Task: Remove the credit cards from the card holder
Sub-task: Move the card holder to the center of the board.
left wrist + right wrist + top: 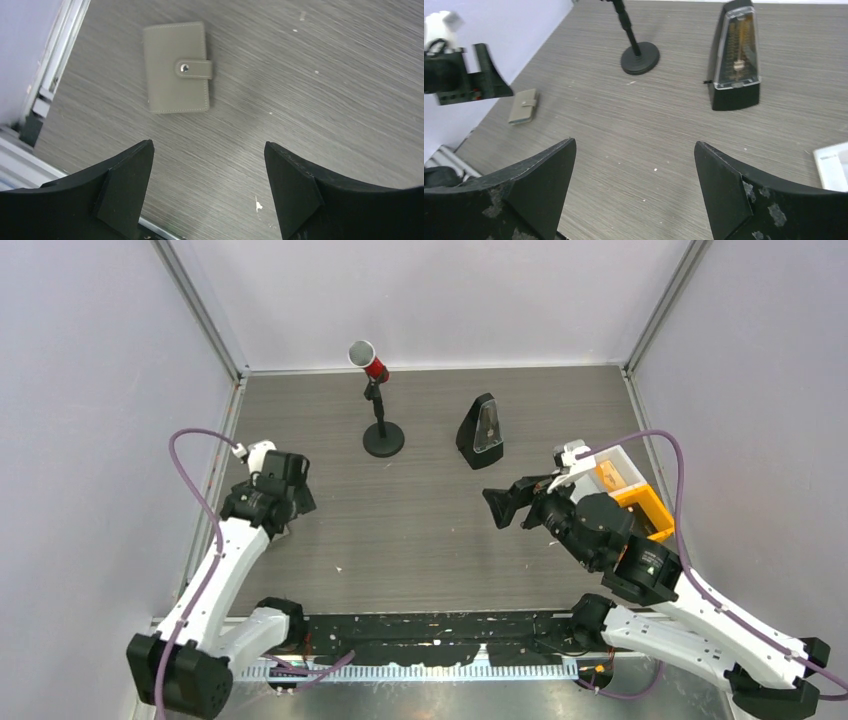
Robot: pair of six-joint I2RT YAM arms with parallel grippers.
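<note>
Just ahead of my left gripper [207,150], jaws wide apart and holding nothing: card holder [175,67], flat on table [325,100], strap snapped shut, near left wall. Right gripper [634,145] also spread, empty, mid-table. Farther back: mic stand [640,57], metronome [734,65].

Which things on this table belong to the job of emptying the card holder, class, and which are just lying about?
Belong to the job:
card holder, shut by its snap strap, no cards showing
left tool, open, close to it
right tool, open

Just lying about:
microphone stand
metronome
orange-and-white tray box
</note>
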